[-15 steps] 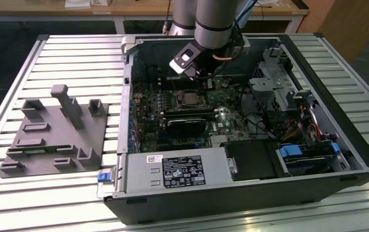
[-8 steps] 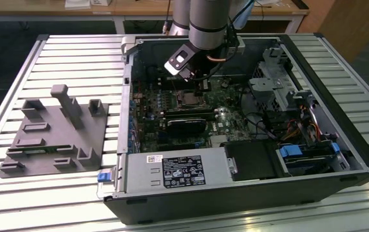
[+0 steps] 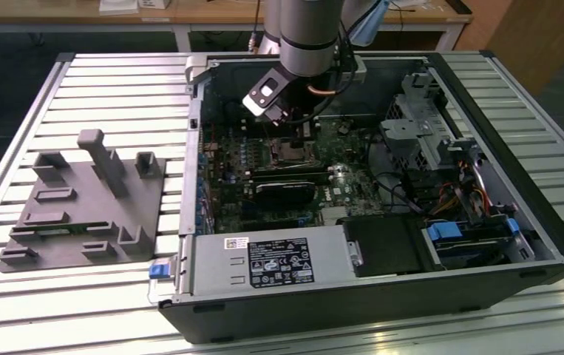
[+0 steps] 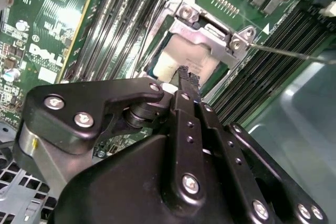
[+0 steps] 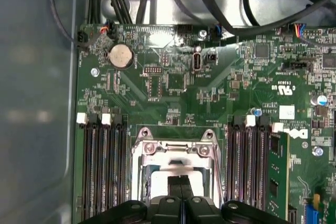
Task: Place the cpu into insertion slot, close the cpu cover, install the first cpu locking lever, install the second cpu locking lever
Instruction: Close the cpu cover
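My gripper point(image 4: 187, 80) black; cpu cover point(image 4: 206, 34) silvery; cpu point(image 4: 173, 60) dull pale silver; circuit board point(image 5: 173, 77) green; table point(image 3: 114, 96) silver, slatted; fixture point(image 3: 75, 222) at exterior view's left grey.

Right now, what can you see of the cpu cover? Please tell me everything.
The cpu cover is a thin silvery metal frame with a square window; the cpu's dull top shows through it. It seems to lie flat, between the memory slots on the green board. Two screws sit at one end. The gripper's shut tips hang over the window; contact is unclear.
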### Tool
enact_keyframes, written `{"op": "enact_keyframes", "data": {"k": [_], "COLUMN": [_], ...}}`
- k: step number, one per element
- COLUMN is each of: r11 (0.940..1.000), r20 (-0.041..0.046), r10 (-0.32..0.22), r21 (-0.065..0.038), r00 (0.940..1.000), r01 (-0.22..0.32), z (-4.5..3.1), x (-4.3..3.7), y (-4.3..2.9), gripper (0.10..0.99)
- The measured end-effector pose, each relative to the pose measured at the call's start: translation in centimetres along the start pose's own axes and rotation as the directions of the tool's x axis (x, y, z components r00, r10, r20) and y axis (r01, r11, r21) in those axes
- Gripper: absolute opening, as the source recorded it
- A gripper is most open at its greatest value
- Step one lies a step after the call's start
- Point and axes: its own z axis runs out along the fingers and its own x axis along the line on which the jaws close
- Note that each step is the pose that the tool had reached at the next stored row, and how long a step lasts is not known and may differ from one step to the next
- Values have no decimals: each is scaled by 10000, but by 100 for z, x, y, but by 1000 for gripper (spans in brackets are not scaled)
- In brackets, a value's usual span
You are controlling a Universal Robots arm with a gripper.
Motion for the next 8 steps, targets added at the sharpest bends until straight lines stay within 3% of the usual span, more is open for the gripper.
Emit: {"op": "enact_keyframes", "data": {"k": [8], "r11": [10000], "r20": [-4], "r10": [-2], "r21": [-40], "r00": [10000], "r01": [2], "z": [4], "x": [1], "y": [-117], "gripper": [106]}}
